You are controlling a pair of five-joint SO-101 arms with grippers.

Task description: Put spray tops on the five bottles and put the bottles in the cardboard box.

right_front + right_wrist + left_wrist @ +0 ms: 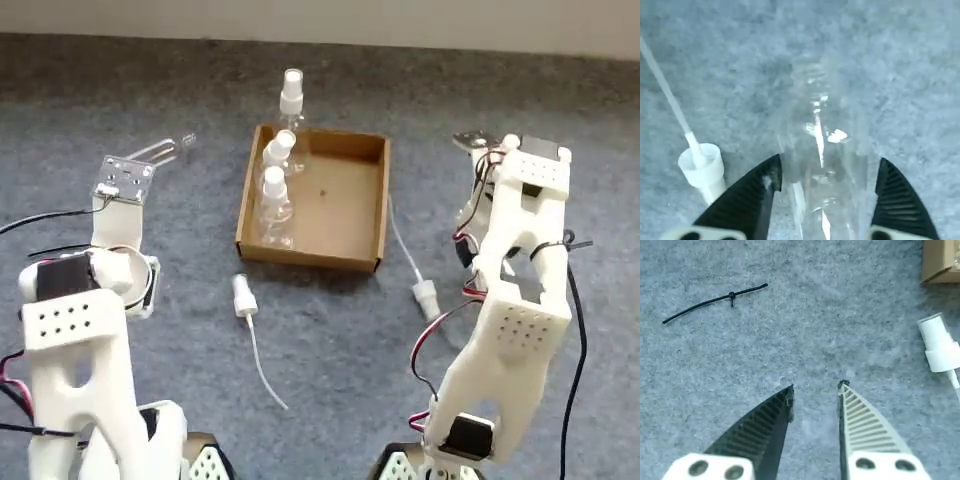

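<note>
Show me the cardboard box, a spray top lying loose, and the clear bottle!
cardboard box [345, 205], high view, on its bare brown floor.
spray top [940, 346], left wrist view, on its white head.
clear bottle [822, 145], right wrist view, on its see-through body.

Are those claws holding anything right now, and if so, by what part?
The left gripper holds nothing. The right gripper has its jaws open around the body of the clear bottle, seemingly not yet clamped on it.
</note>
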